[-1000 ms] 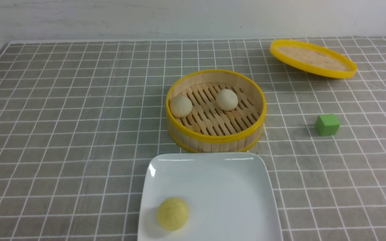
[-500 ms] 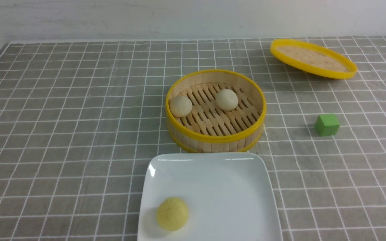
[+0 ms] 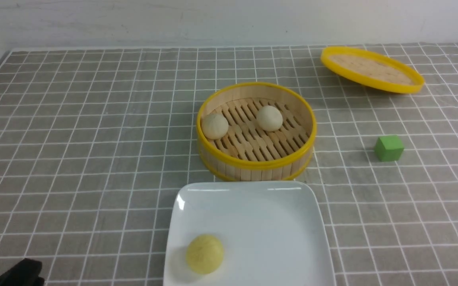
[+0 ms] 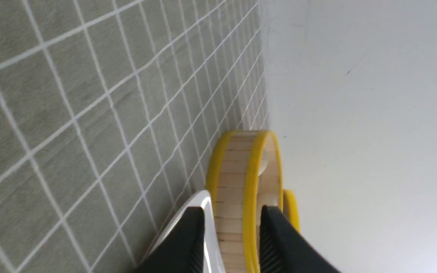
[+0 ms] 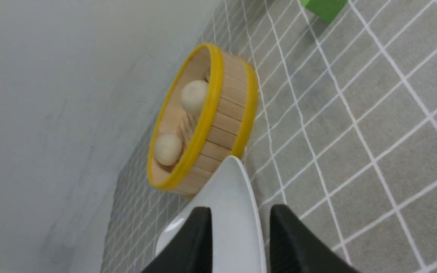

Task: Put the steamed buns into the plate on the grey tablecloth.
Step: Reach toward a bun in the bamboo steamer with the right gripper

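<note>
Two cream-white steamed buns (image 3: 214,126) (image 3: 269,118) lie in the round bamboo steamer basket (image 3: 256,169) at the middle of the grey tablecloth (image 3: 74,139). Just in front of the basket sits the white square plate (image 3: 264,222). My left gripper (image 4: 231,214) is open and holds nothing, low at the near left, where its dark body (image 3: 20,273) shows. My right gripper (image 5: 241,212) is also open and holds nothing, at the near right. The right wrist view shows both buns (image 5: 194,96) (image 5: 168,149) in the basket beyond the plate (image 5: 233,197).
A yellow ball (image 3: 204,253) lies on the plate's near left part. The flat yellow-rimmed lid (image 3: 372,69) rests at the far right. A green cube (image 3: 389,147) stands right of the basket. A white wall closes off the back of the table.
A dark part of my left gripper has come into the front view at the bottom left, and a sliver of the right one at the bottom right edge. Buns, plate and basket have not moved.
</note>
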